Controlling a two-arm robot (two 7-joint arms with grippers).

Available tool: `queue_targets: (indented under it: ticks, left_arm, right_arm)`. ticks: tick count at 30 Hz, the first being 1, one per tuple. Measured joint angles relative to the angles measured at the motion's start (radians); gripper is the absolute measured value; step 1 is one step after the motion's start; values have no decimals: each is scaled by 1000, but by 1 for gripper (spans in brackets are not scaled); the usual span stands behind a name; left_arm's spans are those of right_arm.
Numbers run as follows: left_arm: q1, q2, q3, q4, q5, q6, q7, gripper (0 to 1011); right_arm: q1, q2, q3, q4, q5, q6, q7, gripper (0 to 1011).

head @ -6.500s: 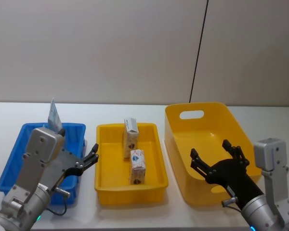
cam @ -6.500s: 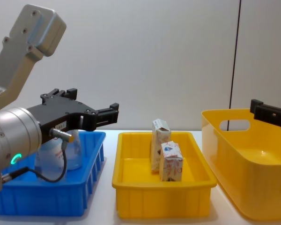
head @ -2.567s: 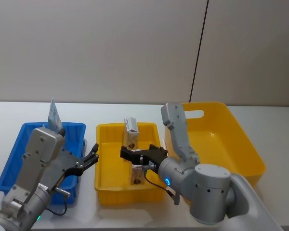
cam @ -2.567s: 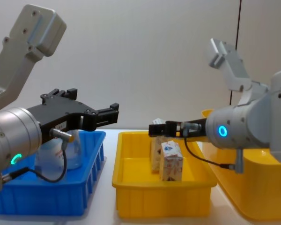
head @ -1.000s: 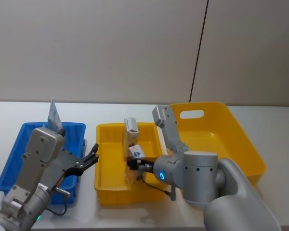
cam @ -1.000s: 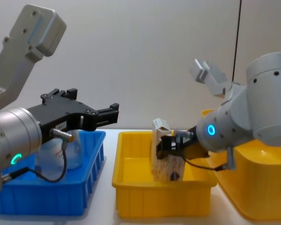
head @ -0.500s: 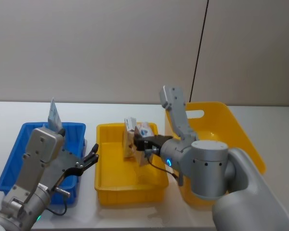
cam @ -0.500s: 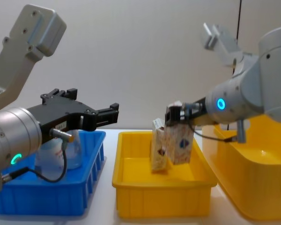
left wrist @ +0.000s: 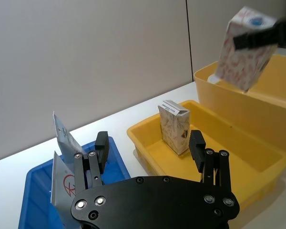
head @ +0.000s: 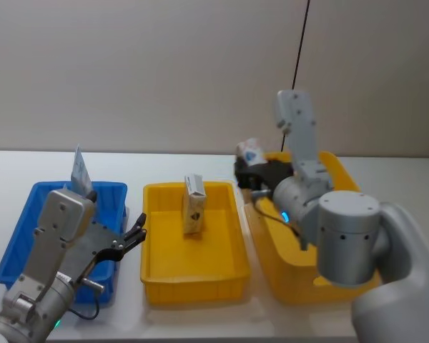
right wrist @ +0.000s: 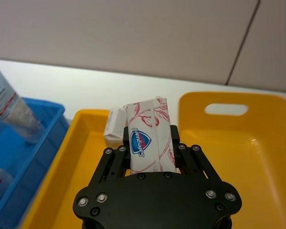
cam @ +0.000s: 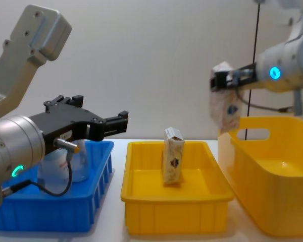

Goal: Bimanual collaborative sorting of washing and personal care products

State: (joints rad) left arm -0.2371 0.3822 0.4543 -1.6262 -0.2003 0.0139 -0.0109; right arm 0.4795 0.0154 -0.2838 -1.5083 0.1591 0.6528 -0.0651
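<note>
White tabletop (head: 28,168), transfer step. Right gripper (cam: 225,80), fingers clamped on a small white cardboard carton with red-and-blue print (cam: 224,106), holds it aloft above the left rim of the deep yellow plastic bin (cam: 257,191). The next move probably calls for carrying it inward, lowering and releasing. Left gripper (head: 134,232), fingers apart, hovers by the blue plastic bin (cam: 45,217).

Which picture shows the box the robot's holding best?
Right wrist view: the carton faces the camera, logo clear, in the right gripper. Chest and left wrist views show it farther off; the head view mostly its top.
</note>
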Motion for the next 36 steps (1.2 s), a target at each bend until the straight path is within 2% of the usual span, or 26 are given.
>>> queue_targets:
  ticks: [8, 12, 22, 27, 28, 29, 31, 32, 36]
  left_arm:
    - [0, 0, 0, 0, 0, 0, 0, 1001]
    - [0, 0, 0, 0, 0, 0, 0, 1001]
    - [0, 0, 0, 0, 0, 0, 0, 1001]
    - [0, 0, 0, 0, 0, 0, 0, 1001]
    - [0, 0, 0, 0, 0, 0, 0, 1001]
    - [0, 0, 0, 0, 0, 0, 0, 1001]
    - [0, 0, 0, 0, 0, 0, 0, 1001]
    - [0, 0, 0, 0, 0, 0, 0, 1001]
    - [0, 0, 0, 0, 0, 0, 0, 1001]
  right_arm:
    - [-29, 31, 37, -101, -34, 18, -43, 370]
    - [-48, 45, 69, -148, -46, 42, -65, 368]
    - [-71, 67, 113, -188, -52, 57, -74, 373]
    - [-76, 78, 125, -191, -52, 51, -63, 544]
    - [-76, 80, 126, -191, -52, 49, -60, 544]
    - [-77, 83, 130, -191, -52, 45, -55, 606]
    - [-79, 87, 134, -191, -51, 39, -48, 646]
    - [-80, 89, 135, -191, -51, 36, -45, 712]
    - [-83, 96, 140, -190, -49, 23, -33, 806]
